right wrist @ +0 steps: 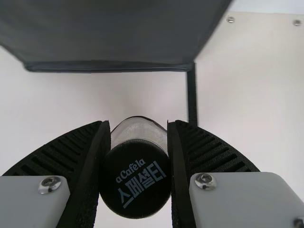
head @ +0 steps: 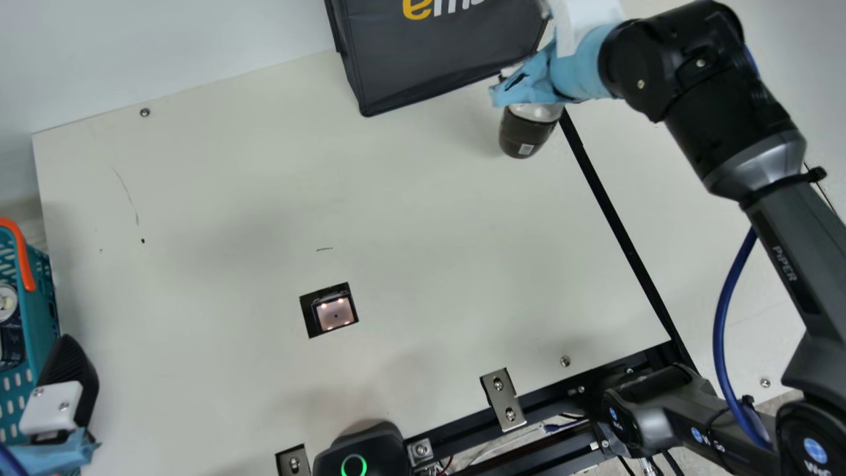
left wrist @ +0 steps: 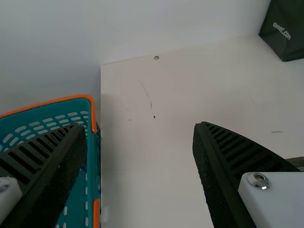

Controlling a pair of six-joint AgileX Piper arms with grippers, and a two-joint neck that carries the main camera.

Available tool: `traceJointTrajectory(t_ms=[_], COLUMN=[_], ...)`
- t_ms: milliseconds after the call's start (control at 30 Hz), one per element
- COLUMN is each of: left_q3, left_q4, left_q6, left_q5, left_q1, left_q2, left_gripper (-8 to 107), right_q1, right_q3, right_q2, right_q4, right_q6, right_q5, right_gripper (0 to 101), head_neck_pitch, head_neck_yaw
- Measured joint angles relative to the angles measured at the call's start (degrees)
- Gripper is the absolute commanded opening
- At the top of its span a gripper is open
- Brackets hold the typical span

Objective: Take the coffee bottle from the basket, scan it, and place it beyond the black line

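One black-capped coffee bottle (head: 527,135), pinched by right gripper (head: 529,86).
Just beside long black line (head: 621,228), near dark fabric bag (head: 436,63); right arm outstretched. Left gripper (head: 59,390) spread, beside orange-trimmed teal plastic basket (head: 43,291).

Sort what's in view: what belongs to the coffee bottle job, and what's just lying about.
Job:
- coffee bottle, in the right gripper
- teal basket
- lit square window, likely the scanner
- black line

Just there:
- dark bag
- silver-topped item in the basket
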Motion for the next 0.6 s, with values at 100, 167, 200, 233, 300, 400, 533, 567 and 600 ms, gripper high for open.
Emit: traceJointTrajectory(t_ms=[100, 167, 200, 233, 300, 400, 533, 567, 600], left_q3=[0.0, 0.0, 0.0, 0.0, 0.0, 0.0, 0.0, 0.0, 0.0], left_q4=[0.0, 0.0, 0.0, 0.0, 0.0, 0.0, 0.0, 0.0, 0.0], left_q6=[0.0, 0.0, 0.0, 0.0, 0.0, 0.0, 0.0, 0.0, 0.0], left_q5=[0.0, 0.0, 0.0, 0.0, 0.0, 0.0, 0.0, 0.0, 0.0], left_q1=[0.0, 0.0, 0.0, 0.0, 0.0, 0.0, 0.0, 0.0, 0.0], left_q2=[0.0, 0.0, 0.0, 0.0, 0.0, 0.0, 0.0, 0.0, 0.0], left_gripper=[90, 90, 90, 90, 90, 90, 90, 90, 90], right_q1=[-2.7, -4.8, -5.5, -6.4, -7.9, -10.2, -13.1, -13.8, -14.5], right_q3=[-0.2, -0.3, -0.4, -0.5, -0.7, -1.2, -2.0, -2.3, -2.5], right_q2=[0.0, 0.0, 0.0, 0.1, 0.2, 0.7, 1.7, 2.0, 2.3], right_q4=[0.7, 1.0, 1.3, 1.6, 2.1, 3.0, 3.7, 3.8, 3.9], right_q6=[-0.9, -1.7, -2.0, -2.3, -3.2, -4.2, -5.4, -5.6, -5.9], right_q5=[0.0, 0.0, 0.0, 0.0, 0.1, 0.0, -0.1, -0.2, -0.2], right_gripper=[0, 0, 0, 0, 0, 0, 0, 0, 0], head_neck_pitch=[0.0, 0.0, 0.0, 0.0, 0.1, 0.0, 0.0, 0.0, 0.1], head_neck_yaw=[0.1, 0.1, 0.1, 0.1, 0.1, 0.1, 0.1, 0.1, 0.1])
